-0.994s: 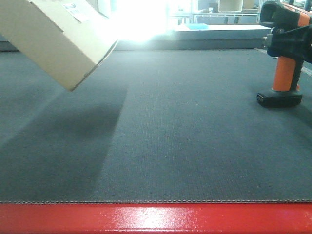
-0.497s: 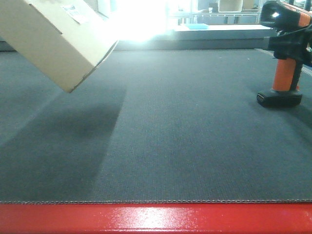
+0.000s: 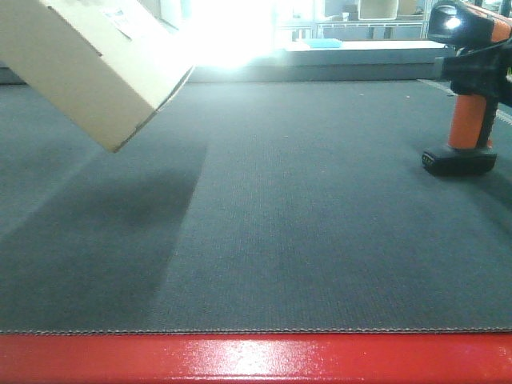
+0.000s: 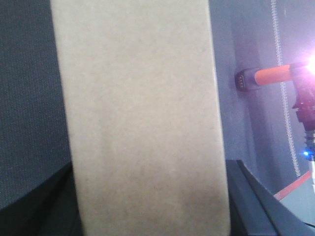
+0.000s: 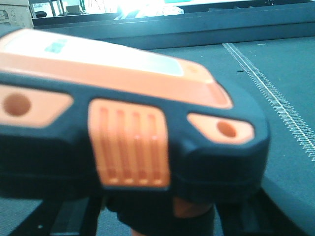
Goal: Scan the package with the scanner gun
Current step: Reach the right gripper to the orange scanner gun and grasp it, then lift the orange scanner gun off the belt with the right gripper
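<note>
A plain cardboard package (image 3: 88,64) with a white label (image 3: 120,18) hangs tilted above the grey mat (image 3: 304,240) at the far left. In the left wrist view it (image 4: 142,113) fills the frame, and my left gripper (image 4: 152,206) is shut on it, with dark jaws on both sides. The orange and black scanner gun (image 3: 470,112) stands upright at the far right, its front window glowing toward the package. My right gripper (image 5: 157,216) is shut on the scanner gun (image 5: 128,123) around the handle. The scanner gun also shows in the left wrist view (image 4: 268,74).
A red table edge (image 3: 256,360) runs along the front. A raised dark ledge (image 3: 336,60) and bright glare close off the back. A stitched seam (image 5: 275,103) runs down the mat on the right.
The scanner's front window has lit up and the gun has shifted very slightly right. The package stays held in almost the same place.
</note>
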